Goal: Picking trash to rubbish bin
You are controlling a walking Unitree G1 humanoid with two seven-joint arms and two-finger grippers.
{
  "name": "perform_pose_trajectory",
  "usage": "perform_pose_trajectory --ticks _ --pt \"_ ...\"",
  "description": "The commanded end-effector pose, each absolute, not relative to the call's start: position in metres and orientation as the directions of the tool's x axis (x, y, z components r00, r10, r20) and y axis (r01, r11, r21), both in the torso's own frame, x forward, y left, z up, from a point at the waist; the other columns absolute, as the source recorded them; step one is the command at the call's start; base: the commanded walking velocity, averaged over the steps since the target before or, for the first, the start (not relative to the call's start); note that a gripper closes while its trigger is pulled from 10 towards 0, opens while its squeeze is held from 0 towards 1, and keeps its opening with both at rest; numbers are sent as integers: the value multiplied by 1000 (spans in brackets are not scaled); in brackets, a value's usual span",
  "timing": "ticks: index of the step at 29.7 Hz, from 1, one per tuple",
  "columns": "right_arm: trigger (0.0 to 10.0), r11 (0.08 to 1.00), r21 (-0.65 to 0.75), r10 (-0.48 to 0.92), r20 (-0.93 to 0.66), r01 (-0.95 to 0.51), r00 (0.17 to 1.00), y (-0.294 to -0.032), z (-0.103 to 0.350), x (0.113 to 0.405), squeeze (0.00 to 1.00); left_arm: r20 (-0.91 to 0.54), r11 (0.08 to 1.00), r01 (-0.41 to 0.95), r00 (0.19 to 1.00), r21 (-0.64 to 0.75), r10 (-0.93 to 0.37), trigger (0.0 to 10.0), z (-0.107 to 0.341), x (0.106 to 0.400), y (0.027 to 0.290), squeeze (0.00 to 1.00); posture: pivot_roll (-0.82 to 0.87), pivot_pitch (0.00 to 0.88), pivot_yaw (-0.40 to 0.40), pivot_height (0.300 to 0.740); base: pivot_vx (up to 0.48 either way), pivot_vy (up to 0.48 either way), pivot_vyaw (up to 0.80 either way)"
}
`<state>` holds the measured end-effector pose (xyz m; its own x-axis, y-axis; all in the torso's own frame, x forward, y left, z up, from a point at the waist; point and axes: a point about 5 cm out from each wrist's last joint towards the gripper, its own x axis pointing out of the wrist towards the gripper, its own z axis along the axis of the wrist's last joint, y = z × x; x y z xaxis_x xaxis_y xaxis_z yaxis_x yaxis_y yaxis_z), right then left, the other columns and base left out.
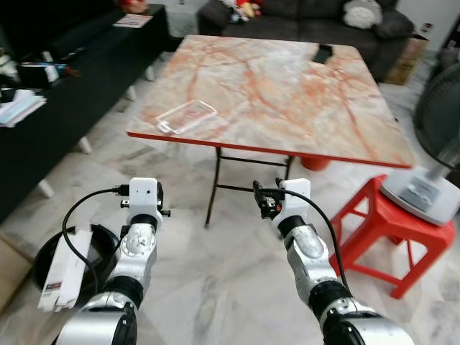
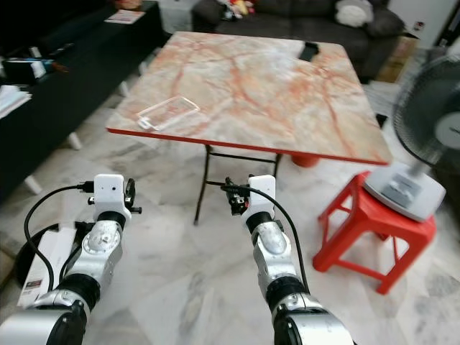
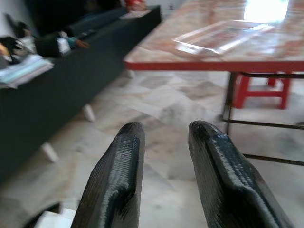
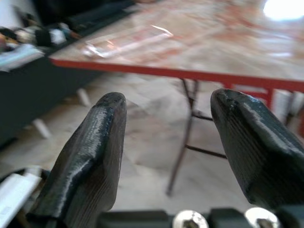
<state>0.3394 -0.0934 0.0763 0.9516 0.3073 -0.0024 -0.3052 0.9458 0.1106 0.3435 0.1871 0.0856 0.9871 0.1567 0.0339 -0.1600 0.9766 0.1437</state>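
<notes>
A clear plastic tray (image 1: 187, 116) lies flat near the front left corner of the marble table (image 1: 302, 100). On the floor at my lower left is a black rubbish bin (image 1: 39, 262) with a white carton (image 1: 68, 267) sticking out of it. Both arms are raised in front of me, short of the table's front edge. My left gripper (image 3: 164, 130) is open with a narrow gap and holds nothing. My right gripper (image 4: 166, 102) is open wider, also holding nothing. The clear tray (image 3: 223, 35) is ahead of both grippers.
A red plastic stool (image 1: 388, 223) stands to the right of the table, with a standing fan (image 1: 431, 151) on it. A long black cabinet (image 1: 72, 93) runs along the left. A dark sofa (image 1: 302, 18) is behind the table. A black device (image 1: 323, 52) lies at the table's far side.
</notes>
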Motion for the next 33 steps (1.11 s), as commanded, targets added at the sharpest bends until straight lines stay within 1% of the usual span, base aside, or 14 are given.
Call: perform_pose_trajectory --ticks 1,7,17,23,25,33 --pt "10000 950 102 293 28 -294 956 -99 82 342 0 70 977 -149 988 153 140 10000 93 347 181 0 19 0 19 740 394 0 0" --pt "10000 948 93 301 40 -303 953 -98 86 344 0 80 979 -127 990 160 115 10000 98 352 174 0 10 0 27 740 395 0 0" --pt "10000 944 82 316 50 -319 947 -95 86 343 0 94 977 -125 990 175 109 10000 101 353 174 0 16 0 27 740 396 0 0" --pt "10000 941 78 326 61 -331 943 -92 88 342 0 102 976 -127 989 179 110 10000 103 353 174 0 16 0 27 740 395 0 657" --pt "10000 941 101 319 62 -324 946 -93 88 343 0 104 976 -125 989 180 108 10000 104 354 173 0 18 0 26 740 398 0 0" --pt "10000 942 112 310 64 -315 949 -95 88 344 0 135 973 -120 986 198 94 10000 111 357 171 0 16 0 24 740 397 0 0"
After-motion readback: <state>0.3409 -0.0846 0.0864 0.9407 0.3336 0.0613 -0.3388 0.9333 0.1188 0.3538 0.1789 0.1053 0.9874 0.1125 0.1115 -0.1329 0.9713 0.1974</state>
